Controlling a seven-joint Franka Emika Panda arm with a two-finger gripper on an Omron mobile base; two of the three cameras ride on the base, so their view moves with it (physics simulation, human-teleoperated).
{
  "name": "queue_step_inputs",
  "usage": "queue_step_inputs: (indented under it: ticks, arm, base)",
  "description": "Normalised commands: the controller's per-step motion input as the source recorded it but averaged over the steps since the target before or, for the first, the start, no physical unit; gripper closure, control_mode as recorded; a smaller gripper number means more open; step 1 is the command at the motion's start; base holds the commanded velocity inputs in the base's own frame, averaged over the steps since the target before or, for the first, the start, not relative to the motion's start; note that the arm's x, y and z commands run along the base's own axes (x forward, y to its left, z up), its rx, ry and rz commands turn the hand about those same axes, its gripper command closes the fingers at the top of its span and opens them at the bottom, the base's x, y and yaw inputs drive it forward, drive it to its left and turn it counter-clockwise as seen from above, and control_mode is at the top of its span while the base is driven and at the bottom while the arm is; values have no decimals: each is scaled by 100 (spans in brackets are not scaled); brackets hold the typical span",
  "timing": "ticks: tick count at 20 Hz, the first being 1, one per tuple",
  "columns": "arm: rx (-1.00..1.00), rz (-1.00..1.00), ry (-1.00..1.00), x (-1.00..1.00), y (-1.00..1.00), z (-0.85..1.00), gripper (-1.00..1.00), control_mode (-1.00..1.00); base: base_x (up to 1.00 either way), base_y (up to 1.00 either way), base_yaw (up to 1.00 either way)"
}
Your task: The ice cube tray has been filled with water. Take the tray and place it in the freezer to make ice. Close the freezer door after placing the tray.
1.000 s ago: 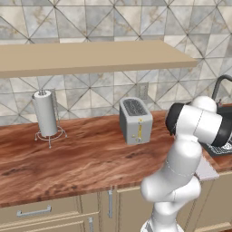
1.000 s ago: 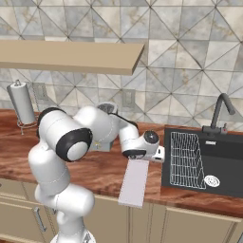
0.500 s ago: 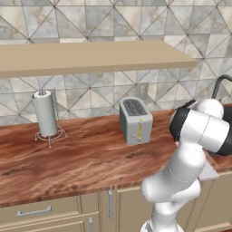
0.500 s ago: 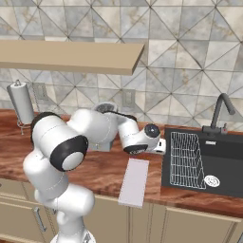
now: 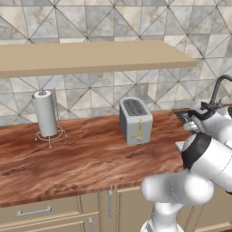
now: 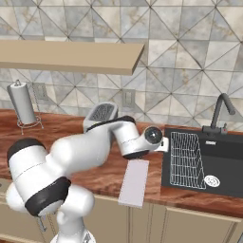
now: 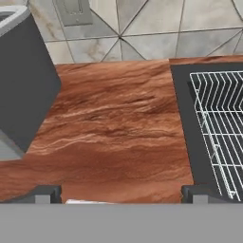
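The ice cube tray [image 6: 134, 182] lies flat on the wooden counter, a long pale lavender strip running from the front edge toward the wall, just left of the sink. My gripper [image 6: 163, 144] hovers low over the tray's far end, pointing toward the back wall. In the hand view the gripper [image 7: 121, 194] is open, its two dark fingertips [image 7: 45, 193] far apart with nothing between them. A thin pale sliver of the tray [image 7: 90, 201] shows at the bottom. The freezer and its door are out of view.
A silver toaster [image 5: 136, 120] stands behind the arm, large at the left in the hand view [image 7: 23, 80]. The black sink [image 6: 228, 182] holds a wire rack [image 6: 187, 159] under a faucet [image 6: 220, 111]. A paper towel holder [image 5: 46, 115] is far left. A wooden shelf [image 5: 90, 56] hangs overhead.
The arm's elbow has sunk lower and forward, and the hand has shifted slightly right toward the sink. The jaws have stayed wide apart. The tray has not moved.
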Motion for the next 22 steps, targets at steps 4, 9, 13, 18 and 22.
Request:
queue_step_inputs:
  ticks: [4,9,13,18,22]
  arm:
    - [0,-4,-2,-83,-3,67,-100,-100]
    - [0,-13,0,-79,-1,28,-100,-100]
    - [0,-19,0,-60,0,28,-100,-100]
    - [1,-21,-3,-49,0,5,-100,-100]
    - [15,-22,-4,-35,-1,6,-100,-100]
  base:
    - [0,0,0]
    - [0,0,0]
    - [0,0,0]
    - [0,0,0]
    - [0,0,0]
